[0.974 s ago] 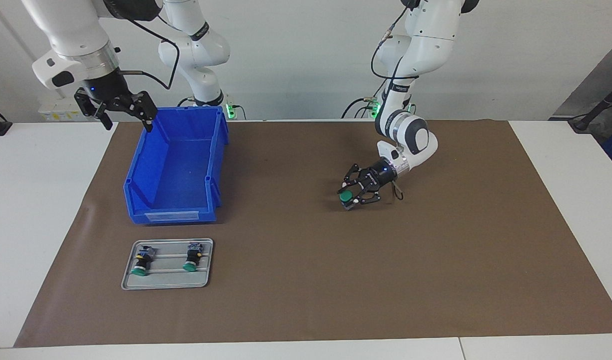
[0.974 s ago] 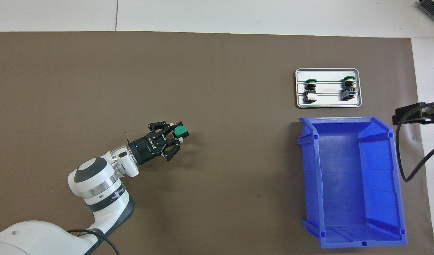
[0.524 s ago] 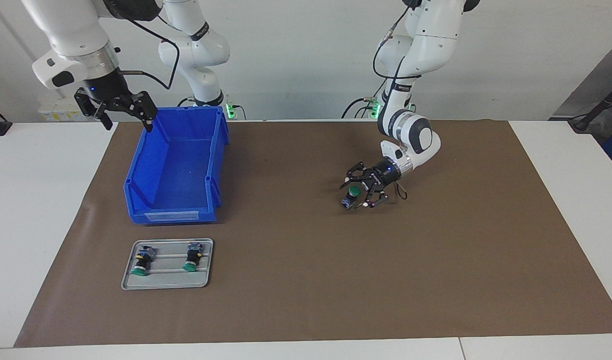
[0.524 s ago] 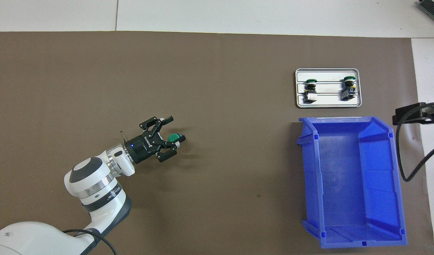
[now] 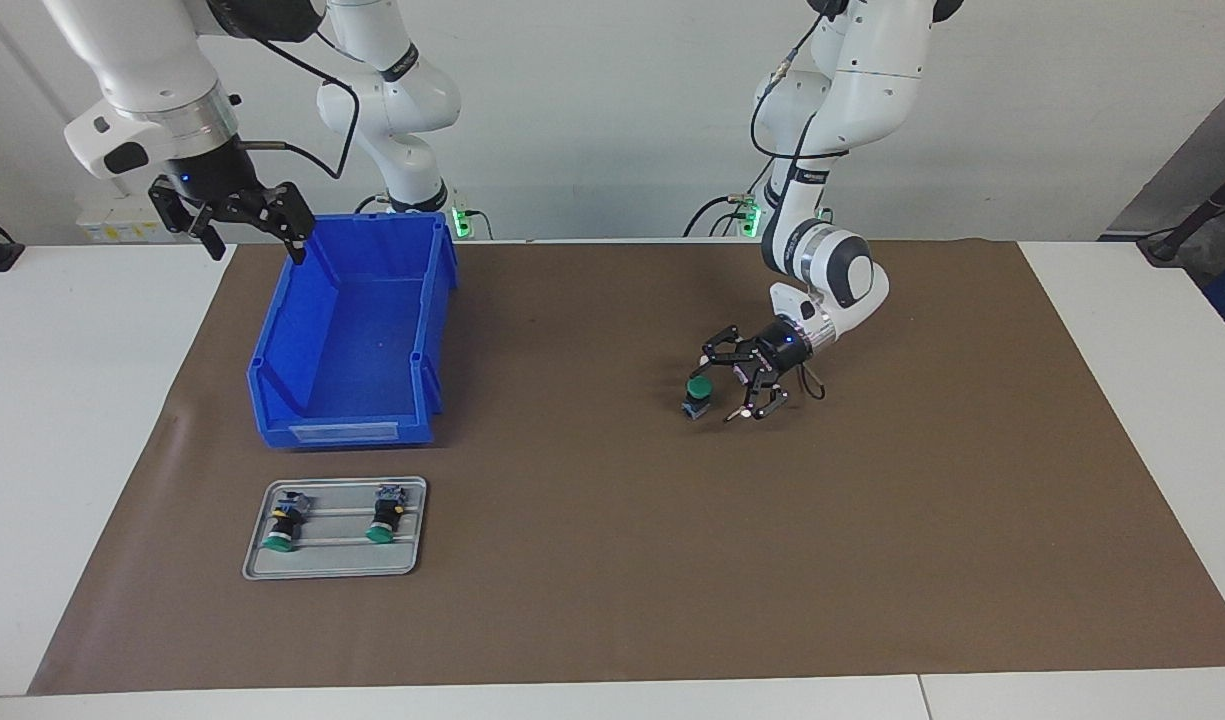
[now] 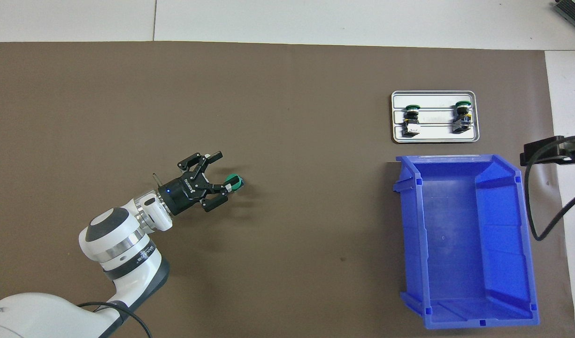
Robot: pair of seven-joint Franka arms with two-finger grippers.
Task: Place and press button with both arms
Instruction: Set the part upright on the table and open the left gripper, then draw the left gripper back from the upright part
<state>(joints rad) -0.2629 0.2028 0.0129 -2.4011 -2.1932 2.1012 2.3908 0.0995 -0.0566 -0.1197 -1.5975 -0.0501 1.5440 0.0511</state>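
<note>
Two arms: white, jointed, working over a brown mat (image 5: 872,520) on a white table (image 5: 72,420)
Landmark: a blue bin (image 5: 350,325) toward the right arm's end of the mat
Button: the button (image 5: 697,393) stands upright on the mat, green cap up — well apart from the bin, toward the left arm's end
Left gripper: the left gripper (image 5: 734,382) is low over the mat just beside the button, fingers spread wide and holding nothing; one fingertip (image 6: 227,187) sits right at the green cap, and whether it touches cannot be told
Right gripper: the right gripper (image 5: 255,238) hangs in the air above the bin's outer edge, fingers apart and empty — this arm waits
Tray: a grey tray (image 5: 335,570) lies on the mat just beside the bin, farther from the robots than the bin
Spare buttons: two spare buttons (image 5: 284,520) (image 5: 385,514) lie on their sides in the tray, green caps pointing away from the bin
</note>
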